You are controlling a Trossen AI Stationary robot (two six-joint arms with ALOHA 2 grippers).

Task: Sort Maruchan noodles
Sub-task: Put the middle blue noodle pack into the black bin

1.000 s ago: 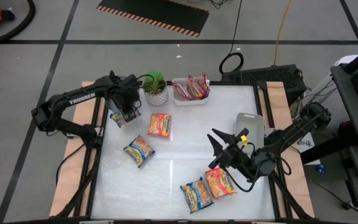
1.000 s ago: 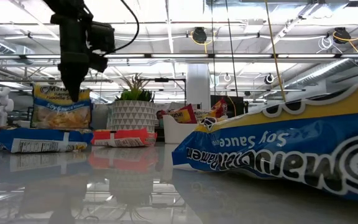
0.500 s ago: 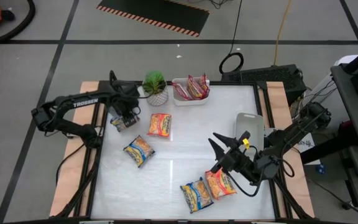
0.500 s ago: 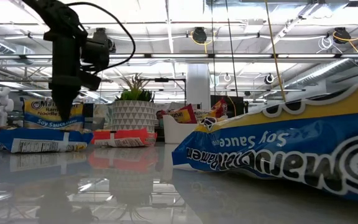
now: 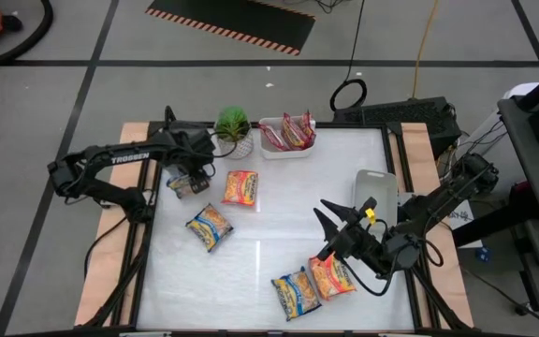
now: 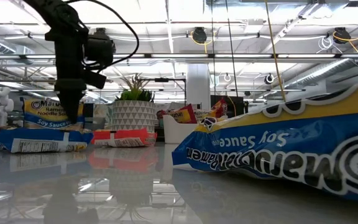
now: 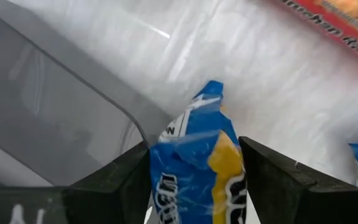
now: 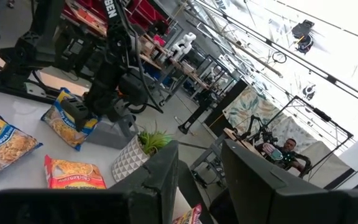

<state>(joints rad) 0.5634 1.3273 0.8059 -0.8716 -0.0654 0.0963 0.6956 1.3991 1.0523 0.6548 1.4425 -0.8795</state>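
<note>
Crinkled, the blue-trimmed yellow packet (image 7: pixel 197 168) stands between left jaws.

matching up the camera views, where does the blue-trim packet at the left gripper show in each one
High view: blue-trim packet at the table's far left, beside the potted plant.
Low view: it stands at the left, behind the left arm, with the plant to its right.
Left wrist view: it fills the bottom centre, between the gripper's fingers.
Right wrist view: at the left, under the left gripper.
Shared landmark: the potted plant, absent only from the left wrist view.
</note>
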